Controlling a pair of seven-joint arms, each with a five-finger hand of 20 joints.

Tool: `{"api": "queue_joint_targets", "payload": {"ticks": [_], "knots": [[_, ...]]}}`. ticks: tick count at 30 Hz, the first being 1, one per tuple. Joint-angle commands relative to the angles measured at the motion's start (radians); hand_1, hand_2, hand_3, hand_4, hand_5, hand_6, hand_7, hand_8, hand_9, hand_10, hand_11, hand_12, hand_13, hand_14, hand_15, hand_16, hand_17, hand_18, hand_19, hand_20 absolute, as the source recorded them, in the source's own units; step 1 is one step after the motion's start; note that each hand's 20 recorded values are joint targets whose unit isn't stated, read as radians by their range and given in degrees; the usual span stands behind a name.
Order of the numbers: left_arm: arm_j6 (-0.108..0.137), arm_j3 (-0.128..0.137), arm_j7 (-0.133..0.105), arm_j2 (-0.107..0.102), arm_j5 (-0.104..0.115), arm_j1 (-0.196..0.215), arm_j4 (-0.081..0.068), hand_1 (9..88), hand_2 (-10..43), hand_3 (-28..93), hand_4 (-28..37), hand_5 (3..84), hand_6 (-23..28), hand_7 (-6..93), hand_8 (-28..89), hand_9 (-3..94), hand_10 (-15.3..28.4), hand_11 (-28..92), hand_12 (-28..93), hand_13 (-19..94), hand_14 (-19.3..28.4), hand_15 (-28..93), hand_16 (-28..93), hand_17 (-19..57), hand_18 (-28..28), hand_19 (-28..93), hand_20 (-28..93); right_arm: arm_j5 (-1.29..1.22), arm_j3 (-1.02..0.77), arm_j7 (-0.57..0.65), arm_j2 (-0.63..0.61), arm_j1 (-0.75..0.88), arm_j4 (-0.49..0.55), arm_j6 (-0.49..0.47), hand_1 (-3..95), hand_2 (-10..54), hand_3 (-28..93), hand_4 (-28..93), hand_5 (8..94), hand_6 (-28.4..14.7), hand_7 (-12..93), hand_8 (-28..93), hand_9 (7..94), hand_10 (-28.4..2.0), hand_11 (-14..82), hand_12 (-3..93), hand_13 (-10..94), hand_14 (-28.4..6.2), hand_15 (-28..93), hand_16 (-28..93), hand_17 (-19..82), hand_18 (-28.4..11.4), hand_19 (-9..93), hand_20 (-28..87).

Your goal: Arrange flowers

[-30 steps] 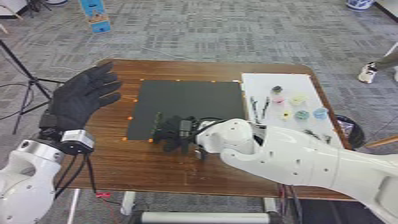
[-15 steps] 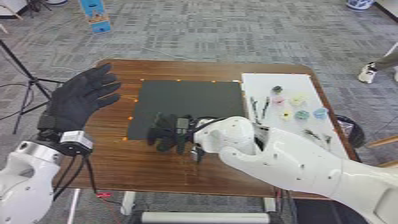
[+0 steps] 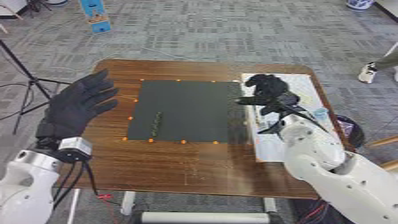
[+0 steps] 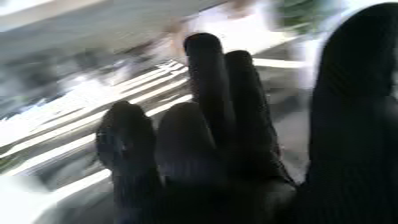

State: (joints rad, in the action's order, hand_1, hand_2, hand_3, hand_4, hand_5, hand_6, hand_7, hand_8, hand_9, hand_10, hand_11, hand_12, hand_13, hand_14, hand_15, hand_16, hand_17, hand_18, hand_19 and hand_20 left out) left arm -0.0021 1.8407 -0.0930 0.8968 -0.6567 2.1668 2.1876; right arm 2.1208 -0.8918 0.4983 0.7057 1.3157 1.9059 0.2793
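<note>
In the head view, the left hand (image 3: 78, 105) is raised over the left side of the brown table (image 3: 191, 177), to the left of the black mat (image 3: 191, 107) and apart from it. Its fingers are straight and spread a little, pointing away from the robot and slightly to the right, with nothing in them.

The right hand (image 3: 274, 91) is over the far part of the white sheet (image 3: 272, 154), which lies on the table just to the right of the mat. The right wrist view shows its fingers partly curled and close together, with the thumb standing wide of them and nothing seen gripped between. The hand is raised clear of the sheet.

A green stem (image 3: 157, 124) lies on the mat, in the left part of its near half. It is thin and nearly straight, with its length running away from the robot, and it is well apart from both hands. A pale blue flower (image 3: 321, 113) lies near the right edge of the sheet, beside the right wrist. Other pale things on the sheet are partly hidden by the right hand and arm, too much so to tell them apart.

Small orange dots (image 3: 151, 140) run around the mat's edge. Beyond the table's left side stands a black tripod (image 3: 33, 79) on the grey carpet (image 3: 204, 37).
</note>
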Motion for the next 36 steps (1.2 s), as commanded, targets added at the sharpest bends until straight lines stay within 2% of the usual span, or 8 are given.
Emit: {"api": "queue_joint_targets", "payload": {"ticks": [1,9,11,16,20,25,29,36], "knots": [[0.005,0.004,-0.002,0.030,-0.001,0.025,0.009,23.7,-5.3,71,-28.3,30.5,2.8,20.6,-10,29.1,12.6,25,18,24,14.7,29,1,-9.2,22.6,45,9,0.117,-0.324,0.227,-0.045,0.368,0.035,0.002,49.2,-9.5,39,-28,51.8,-2.0,26,-11,59.6,-11.3,33.4,26.8,74,-5.6,86,38,45,-21.3,93,67],[0.004,-0.006,0.003,0.032,0.000,0.021,0.005,23.7,-5.2,71,-28.3,30.5,2.8,20.5,-10,29.1,12.6,25,18,24,14.7,29,1,-9.2,22.6,45,9,0.160,-0.549,0.296,-0.037,0.661,0.179,-0.050,45.9,-9.5,41,-28,53.3,-2.4,38,-12,58.3,-12.6,47.1,33.7,73,-6.2,86,38,44,-21.7,93,66],[0.000,-0.007,0.003,0.030,0.001,0.020,0.004,23.7,-5.2,71,-28.3,30.5,2.8,20.5,-10,29.1,12.7,25,18,24,14.7,29,1,-9.2,22.6,45,9,0.155,-0.589,0.296,-0.030,0.718,0.210,-0.057,42.7,-9.5,47,-28,54.1,-2.6,40,-12,58.1,-12.8,49.6,35.3,73,-6.3,86,38,44,-21.8,93,66],[0.003,-0.013,0.008,0.029,0.002,0.012,-0.001,23.7,-5.2,70,-28.3,30.4,2.7,20.5,-10,29.1,12.7,25,18,24,14.7,29,1,-9.2,22.5,45,9,0.155,-0.639,0.289,-0.017,0.797,0.261,-0.069,41.7,-9.5,47,-28,56.2,-3.2,42,-12,59.8,-13.4,54.2,38.6,73,-6.3,86,38,44,-21.7,93,66],[0.001,-0.017,0.014,0.033,0.002,0.011,-0.003,23.7,-5.1,70,-28.3,30.4,2.7,20.6,-10,29.1,12.7,25,18,24,14.7,29,1,-9.2,22.5,45,9,0.151,-0.673,0.308,0.011,0.828,0.261,-0.088,41.1,-9.5,47,-28,57.6,-2.8,43,-13,61.1,-13.1,55.9,39.9,73,-6.3,86,38,45,-21.7,93,67],[0.001,-0.011,0.009,0.030,0.002,0.019,0.000,23.6,-5.0,71,-28.3,30.4,2.7,20.5,-10,29.1,12.6,25,18,24,14.7,29,1,-9.2,22.6,45,9,0.160,-0.678,0.315,0.028,0.856,0.243,-0.109,40.4,-9.5,48,-28,57.9,-2.8,44,-13,61.2,-13.1,55.9,40.9,73,-6.4,86,38,45,-21.6,93,67],[-0.003,-0.013,0.013,0.031,0.003,0.019,0.000,23.7,-4.9,70,-28.3,30.4,2.7,20.6,-10,29.1,12.7,25,18,24,14.7,29,1,-9.2,22.5,45,9,0.158,-0.694,0.345,0.049,0.864,0.232,-0.127,36.7,-9.5,55,-28,57.4,-2.9,44,-13,60.7,-13.2,55.7,41.1,73,-6.4,86,39,45,-21.6,93,67],[0.004,-0.002,0.011,0.034,0.003,0.031,0.006,23.7,-4.9,70,-28.3,30.4,2.7,20.6,-10,29.1,12.6,25,18,24,14.7,29,1,-9.2,22.5,45,9,0.156,-0.702,0.370,0.064,0.879,0.235,-0.169,32.3,-9.5,63,-28,57.2,-2.9,44,-13,60.5,-13.3,55.8,40.8,73,-6.4,86,39,44,-21.7,93,67]]}}
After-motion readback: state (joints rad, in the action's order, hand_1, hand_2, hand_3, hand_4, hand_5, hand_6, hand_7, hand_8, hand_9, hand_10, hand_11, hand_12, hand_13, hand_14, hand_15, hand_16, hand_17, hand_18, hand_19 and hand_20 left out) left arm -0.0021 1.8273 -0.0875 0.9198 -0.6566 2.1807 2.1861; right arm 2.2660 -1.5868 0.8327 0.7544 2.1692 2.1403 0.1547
